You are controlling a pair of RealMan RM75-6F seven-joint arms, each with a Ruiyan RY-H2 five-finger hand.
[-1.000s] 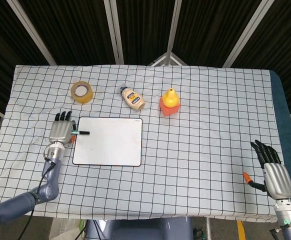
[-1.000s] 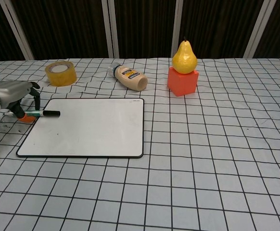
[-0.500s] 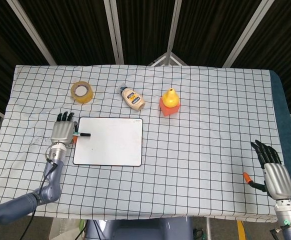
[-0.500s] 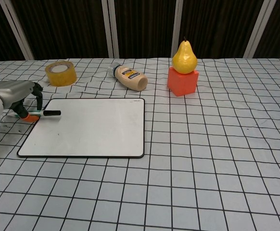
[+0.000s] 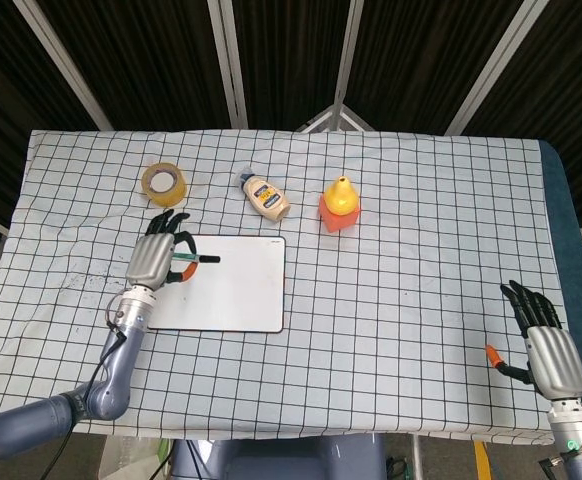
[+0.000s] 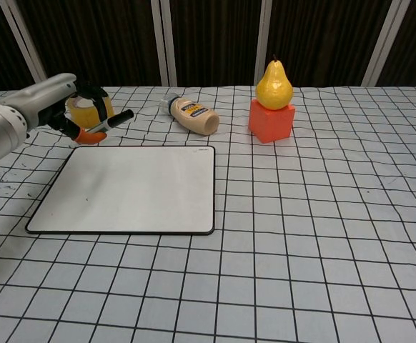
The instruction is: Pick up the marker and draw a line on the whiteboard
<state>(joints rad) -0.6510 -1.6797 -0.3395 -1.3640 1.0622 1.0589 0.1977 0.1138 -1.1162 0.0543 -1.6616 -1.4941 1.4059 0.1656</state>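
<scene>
My left hand (image 5: 156, 260) (image 6: 61, 107) holds the marker (image 5: 197, 259) (image 6: 112, 121), a green-bodied pen with a black cap end pointing right, lifted above the whiteboard's far left corner. The whiteboard (image 5: 226, 290) (image 6: 133, 189) lies flat on the checked cloth, white with a dark rim; its surface looks blank apart from a faint speck. My right hand (image 5: 546, 340) rests at the table's near right edge, fingers spread, holding nothing; the chest view does not show it.
A yellow tape roll (image 5: 163, 184) (image 6: 88, 107) sits behind my left hand. A lying squeeze bottle (image 5: 265, 195) (image 6: 191, 114) and a pear (image 6: 274, 83) on an orange block (image 6: 271, 120) stand beyond the board. The checked table (image 6: 322, 236) extends to the right.
My left hand has lifted the marker off the board's left edge and carried it up and to the right. The whiteboard and right hand have not moved.
</scene>
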